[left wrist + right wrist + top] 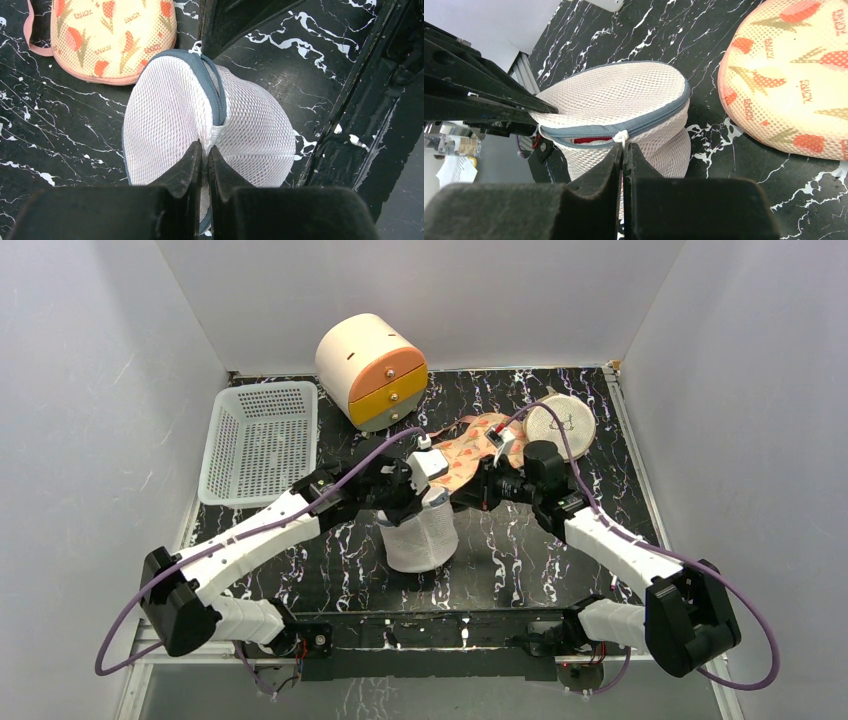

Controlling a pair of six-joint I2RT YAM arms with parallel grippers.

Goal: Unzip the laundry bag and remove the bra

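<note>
Laundry bag point(624, 95) gapes, showing red fabric point(591, 141) inside.

I'm looking down on a black table point(510, 570) veined with white, like marble. Plain pale grey walls close it in on three sides: the left wall point(90, 390), the far wall point(500, 290), the right wall point(760, 390). A dark metal rail point(430, 625) runs along the near edge. The light is soft and even.

laundry bag point(425, 540): top hidden under left arm point(290, 510) from above | inside bag: only a red sliver point(589, 141) shows at zip gap | zip pull point(622, 136): tail hidden between right jaws | patterned fabric item beside bag: cropped by edge
</note>
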